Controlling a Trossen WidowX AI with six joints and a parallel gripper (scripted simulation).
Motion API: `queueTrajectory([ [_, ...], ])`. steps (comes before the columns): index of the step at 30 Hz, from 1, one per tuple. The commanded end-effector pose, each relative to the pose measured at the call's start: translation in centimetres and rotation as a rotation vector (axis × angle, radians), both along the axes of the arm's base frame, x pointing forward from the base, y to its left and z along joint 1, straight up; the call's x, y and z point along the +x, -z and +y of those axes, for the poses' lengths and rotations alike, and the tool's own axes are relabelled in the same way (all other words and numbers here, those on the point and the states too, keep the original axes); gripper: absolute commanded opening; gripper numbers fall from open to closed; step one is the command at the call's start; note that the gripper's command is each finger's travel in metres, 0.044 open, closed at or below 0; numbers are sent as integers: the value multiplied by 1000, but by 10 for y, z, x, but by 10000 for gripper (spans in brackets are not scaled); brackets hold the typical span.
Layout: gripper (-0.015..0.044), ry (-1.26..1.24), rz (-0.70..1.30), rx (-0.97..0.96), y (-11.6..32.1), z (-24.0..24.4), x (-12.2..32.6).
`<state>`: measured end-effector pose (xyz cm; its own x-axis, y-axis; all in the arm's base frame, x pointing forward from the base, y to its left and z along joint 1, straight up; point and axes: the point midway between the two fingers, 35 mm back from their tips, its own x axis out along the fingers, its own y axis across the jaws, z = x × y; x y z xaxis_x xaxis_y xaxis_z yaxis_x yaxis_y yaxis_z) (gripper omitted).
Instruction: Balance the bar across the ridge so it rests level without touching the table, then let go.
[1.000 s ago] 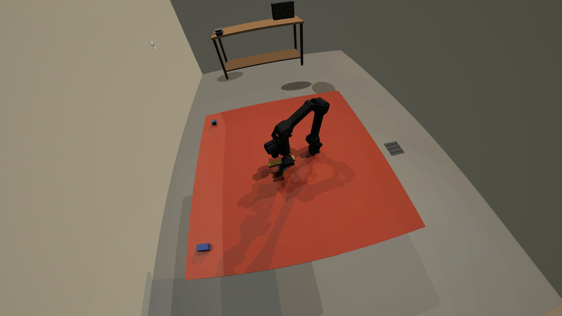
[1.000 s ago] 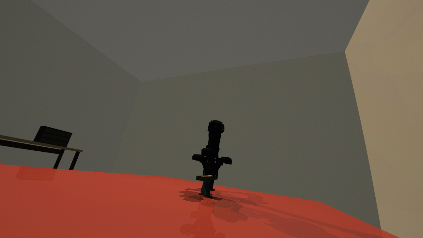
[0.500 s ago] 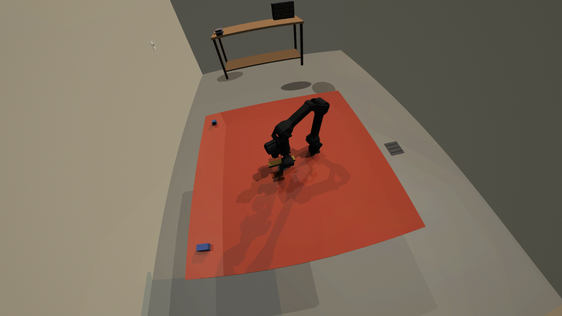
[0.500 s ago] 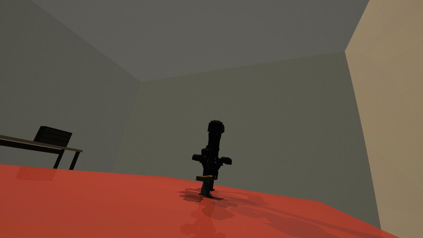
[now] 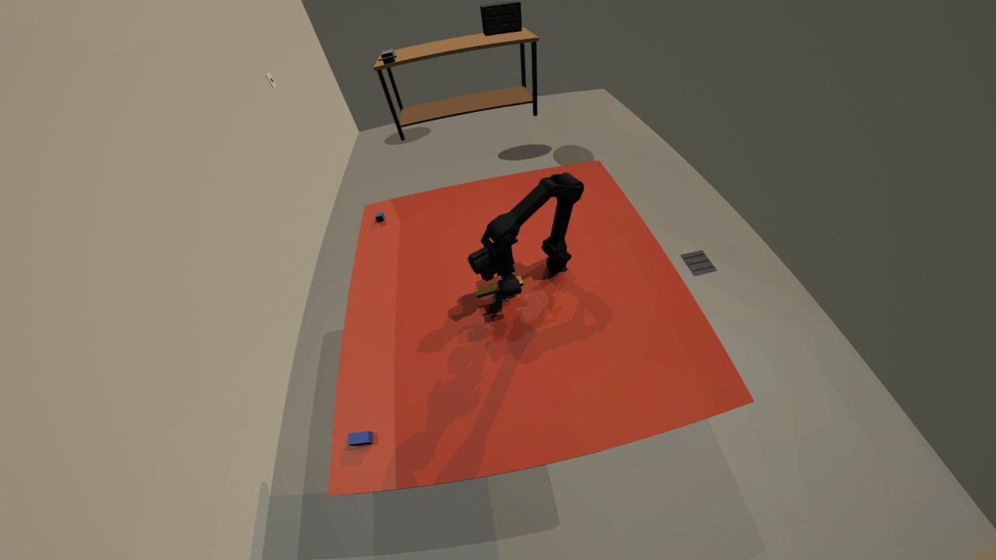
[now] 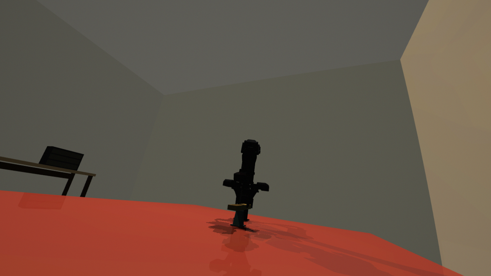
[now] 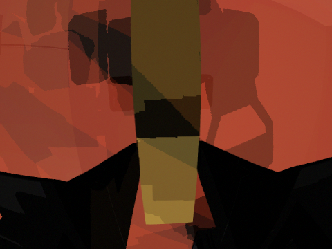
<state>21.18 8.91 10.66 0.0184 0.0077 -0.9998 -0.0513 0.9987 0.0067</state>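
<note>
A long yellow bar (image 5: 487, 288) (image 6: 236, 207) (image 7: 166, 62) lies roughly level, clear of the red table top. My gripper (image 5: 504, 285) (image 6: 244, 206) (image 7: 167, 149) is shut on the bar, with one black finger on each side in the wrist view. A dark teal ridge (image 6: 238, 218) stands directly under the bar in the exterior view, narrow at the top and wider at its foot. The bar's underside is at or just above the ridge's top; I cannot tell whether they touch. In the wrist view the bar hides the ridge's top.
On the red table top (image 5: 591, 390) (image 6: 102, 236), a small blue block (image 5: 379, 217) lies near the far left corner and a larger blue block (image 5: 359, 439) near the front left corner. A wooden workbench (image 5: 456, 48) (image 6: 85, 172) stands beyond the table.
</note>
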Motion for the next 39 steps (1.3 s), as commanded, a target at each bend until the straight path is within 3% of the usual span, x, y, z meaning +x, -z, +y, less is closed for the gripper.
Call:
queueTrajectory([
  [1,0,3,0,0,1,0,0],
  [39,0,3,0,0,4,0,0],
])
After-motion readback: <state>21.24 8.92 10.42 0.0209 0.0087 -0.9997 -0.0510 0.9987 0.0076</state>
